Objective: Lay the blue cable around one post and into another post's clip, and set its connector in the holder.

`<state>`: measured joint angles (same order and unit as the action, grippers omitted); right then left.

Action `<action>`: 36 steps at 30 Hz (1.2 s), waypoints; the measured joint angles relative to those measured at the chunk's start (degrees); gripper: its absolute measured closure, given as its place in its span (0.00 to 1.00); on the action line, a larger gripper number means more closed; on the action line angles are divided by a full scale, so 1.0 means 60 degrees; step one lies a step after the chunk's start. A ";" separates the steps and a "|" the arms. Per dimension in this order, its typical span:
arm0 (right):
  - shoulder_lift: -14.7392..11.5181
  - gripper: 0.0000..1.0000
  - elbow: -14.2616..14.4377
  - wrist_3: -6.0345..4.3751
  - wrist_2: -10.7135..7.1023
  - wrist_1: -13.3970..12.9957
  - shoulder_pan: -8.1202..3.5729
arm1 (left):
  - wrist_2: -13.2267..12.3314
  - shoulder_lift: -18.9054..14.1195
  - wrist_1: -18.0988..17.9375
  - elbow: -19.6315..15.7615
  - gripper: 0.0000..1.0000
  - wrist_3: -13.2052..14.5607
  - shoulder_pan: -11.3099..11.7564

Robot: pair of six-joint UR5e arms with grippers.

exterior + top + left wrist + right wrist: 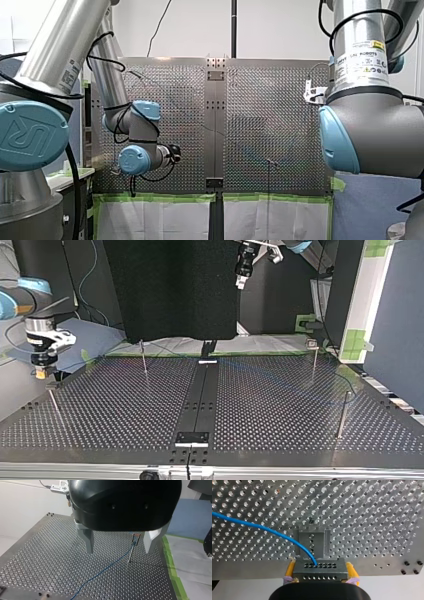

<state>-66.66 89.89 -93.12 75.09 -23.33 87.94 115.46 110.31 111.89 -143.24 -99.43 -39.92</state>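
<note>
Right wrist view: my right gripper (320, 571) pinches the connector (322, 576) between yellow pads, just short of the holder (312, 542), lined up to seat it.
Cable run: the blue cable (262, 528) leaves the connector and arcs over the table (374, 517).
Left side: my left gripper (118, 543) hangs spread and empty, 1 post (132, 548) ahead of it, likely ready to guide.

Thin blue cable (262, 528) is seen plugged into a grey, many-holed connector (320, 571), held just short of the slotted metal holder (312, 542); elsewhere it is led up to the clip (135, 538) atop a slim post (130, 555).
</note>
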 joint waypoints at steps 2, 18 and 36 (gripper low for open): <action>0.0120 1.00 -0.0149 0.0057 -0.0084 0.0171 -0.0026 | 0.0004 0.0003 0.0001 0.0000 0.00 -0.0005 0.0000; 0.0539 1.00 -0.0560 0.0148 -0.0729 0.0200 -0.0059 | 0.0025 -0.0001 0.0091 0.0046 0.00 -0.0011 0.0000; 0.0993 1.00 -0.1050 0.0124 -0.1017 0.0357 -0.0015 | 0.0016 0.0013 0.0103 0.0082 0.00 -0.0010 0.0000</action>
<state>-60.70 83.59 -92.38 68.99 -21.18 87.85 115.56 110.39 112.51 -142.74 -99.49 -39.92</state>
